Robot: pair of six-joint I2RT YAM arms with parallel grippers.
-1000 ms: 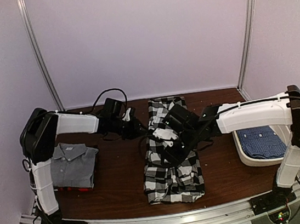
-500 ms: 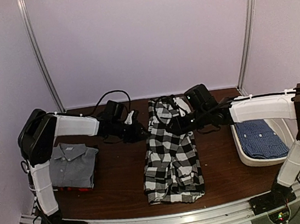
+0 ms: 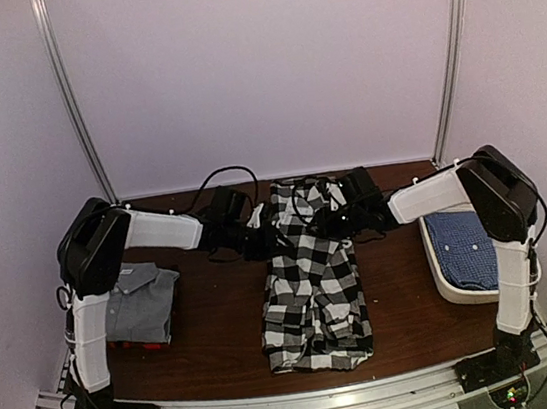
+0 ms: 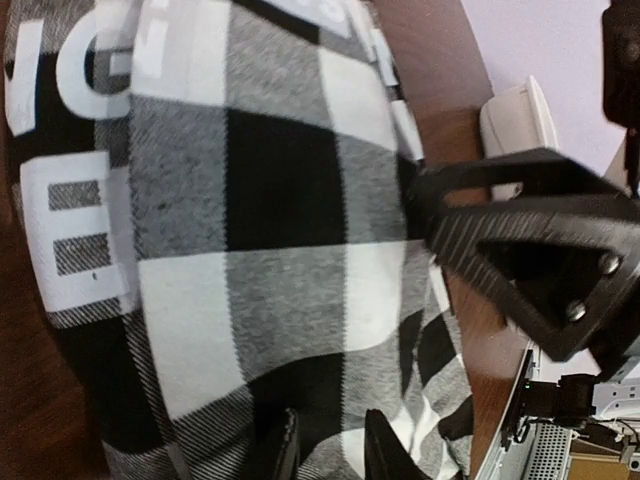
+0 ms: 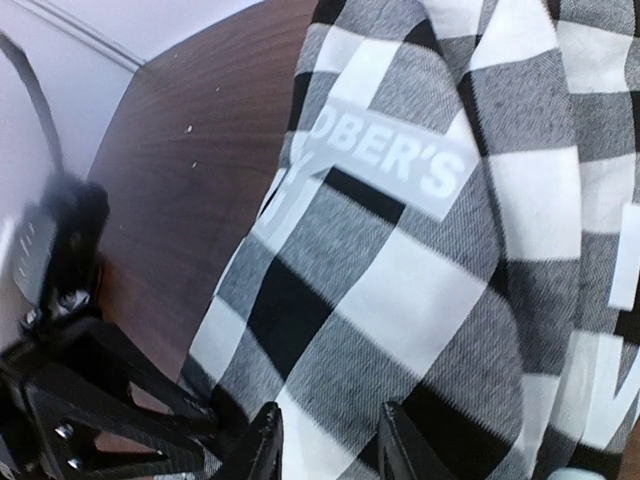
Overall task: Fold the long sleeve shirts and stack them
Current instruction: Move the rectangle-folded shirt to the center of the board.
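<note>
Shirts number four, on or beside one brown table (image 3: 217,313). The checked shirt (image 3: 310,290), large black-and-white squares, is the biggest and lies lengthwise down the middle of the table, from the far edge almost to the near edge. Two arms reach in toward its far end: the left arm (image 3: 161,227) from the left and the right arm (image 3: 433,193) from the right. One white tub (image 3: 464,297) sits at the right edge of the table, and the blue shirt (image 3: 461,245) lies inside it. The grey shirt (image 3: 140,301) lies folded, collar up, at the left side of the table. It rests on the red shirt (image 3: 136,345), which shows only as a thin strip at the near edge. The left gripper (image 4: 333,445) is over the far left part of the checked shirt and the right gripper (image 5: 330,440) is over the far right part. On each, the two fingers stand a narrow way apart with checked cloth showing in the gap; I cannot tell whether either is pinching it. The right wrist view shows one pale printed label (image 5: 385,160) on the checked cloth, reading "OBER'S" where the fold leaves it visible. The left wrist view shows big white letters (image 4: 85,70), cut off and not readable.
</note>
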